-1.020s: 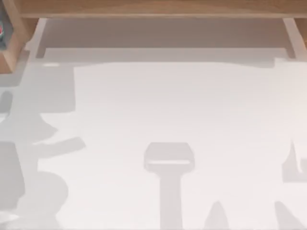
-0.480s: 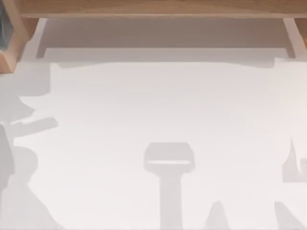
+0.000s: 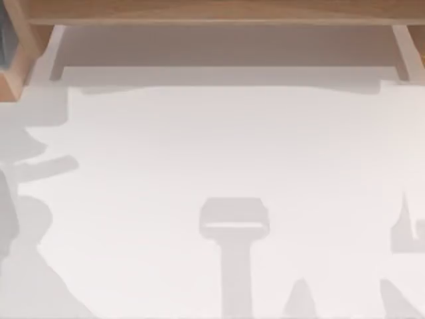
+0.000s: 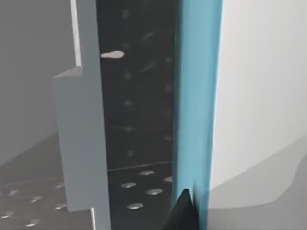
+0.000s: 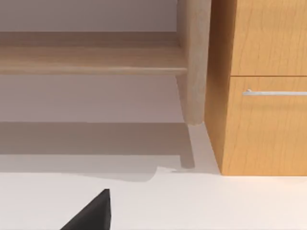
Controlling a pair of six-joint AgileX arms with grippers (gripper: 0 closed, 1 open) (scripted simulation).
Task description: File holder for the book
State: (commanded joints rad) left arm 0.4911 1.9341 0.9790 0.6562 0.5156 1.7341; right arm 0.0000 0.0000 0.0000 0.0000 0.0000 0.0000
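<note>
Book (image 4: 196, 110) shows in the left wrist view as a tall teal-blue cover edge standing upright, just beside a dark speckled panel and a grey stepped wall (image 4: 81, 143) of the file holder. One dark fingertip of the left gripper (image 4: 184, 211) lies against the lower end of that blue edge; whether the fingers are pinching the book or spread apart I cannot tell. From above, a piece of wooden furniture sits at the far left corner of the white table (image 3: 232, 146), only its tan wooden edge and a greyish strip beside it in view, next to the long wooden board (image 3: 219, 12) along the back. In the right wrist view a dark fingertip of the right gripper (image 5: 93, 213) hangs over the table near a wooden drawer unit (image 5: 264, 86) with a metal handle; its finger state cannot be told either.
</note>
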